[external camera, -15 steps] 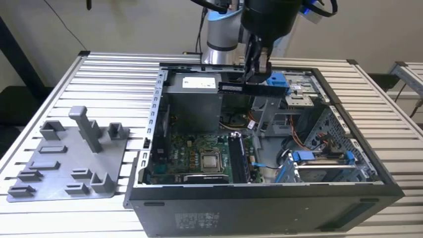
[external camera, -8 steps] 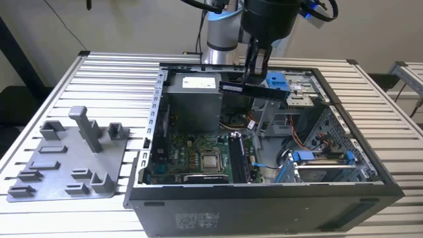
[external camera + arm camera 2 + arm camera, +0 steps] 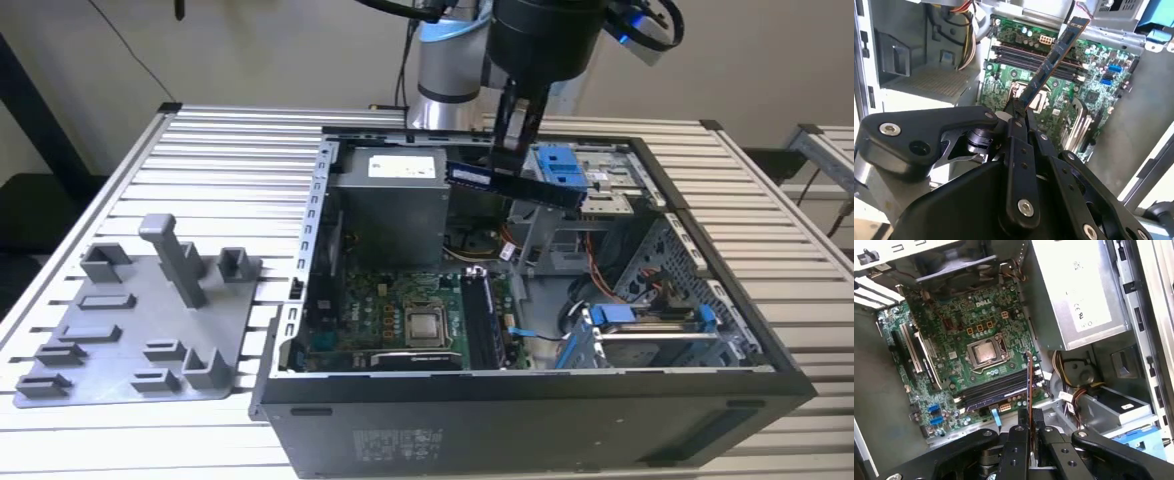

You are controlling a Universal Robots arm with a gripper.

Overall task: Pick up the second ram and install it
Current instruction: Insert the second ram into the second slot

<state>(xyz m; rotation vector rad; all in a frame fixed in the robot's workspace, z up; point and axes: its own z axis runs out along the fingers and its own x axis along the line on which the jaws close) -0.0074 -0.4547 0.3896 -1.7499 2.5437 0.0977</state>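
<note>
The gripper hangs over the open computer case, its fingers clenched on the second ram, which is held in the air above the inside of the case, clear of the parts below. In the exterior view the strip lies roughly level, sloping a little down toward the exterior view's right. The fingers pinch it partway along its length, to the exterior view's right of the grey power supply and near the blue drive brackets.

In the second wrist view the black fingers press together on the near part of the strip. From there the strip runs away from them at a slant, its row of dark chips facing the camera. It passes over the green motherboard and across the long black memory slots without touching them.

In the first wrist view the strip is seen edge-on, a thin line coming out from between the fingers. It hangs over the slots, which lie just beside the square processor socket, with the power supply off to one side.

A grey tray with upright pegs sits on the slatted table at the exterior view's left of the case, well apart from the gripper
</note>
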